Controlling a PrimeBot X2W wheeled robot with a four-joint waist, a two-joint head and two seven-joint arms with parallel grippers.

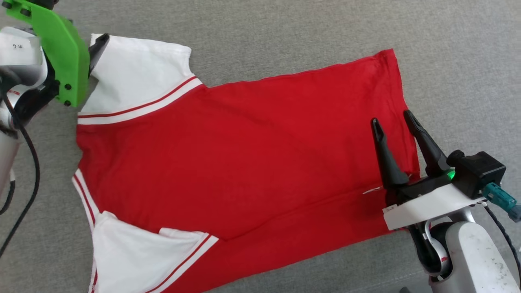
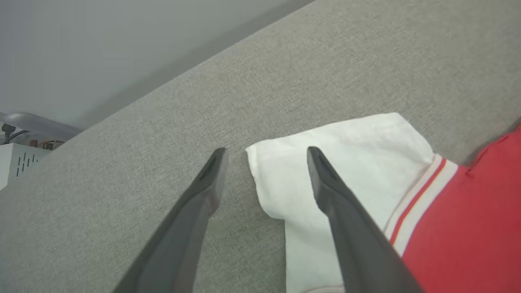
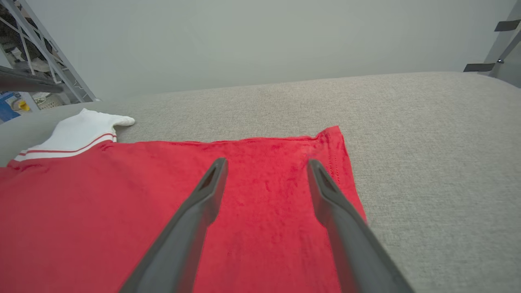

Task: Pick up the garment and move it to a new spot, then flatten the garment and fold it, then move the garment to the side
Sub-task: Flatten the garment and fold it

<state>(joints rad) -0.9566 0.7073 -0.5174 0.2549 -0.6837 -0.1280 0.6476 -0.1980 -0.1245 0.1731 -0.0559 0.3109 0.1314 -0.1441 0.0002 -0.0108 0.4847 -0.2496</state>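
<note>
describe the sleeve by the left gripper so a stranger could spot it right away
On the grey surface lies the garment, red with two white sleeves. The far sleeve sits at the head view's upper left; unlike the near sleeve, the open left gripper straddles its corner.

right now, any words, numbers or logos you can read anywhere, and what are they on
None can be read.
white label beside the green plate: small dark marks, too blurred to read.
garment: no lettering on the side facing up.
</note>
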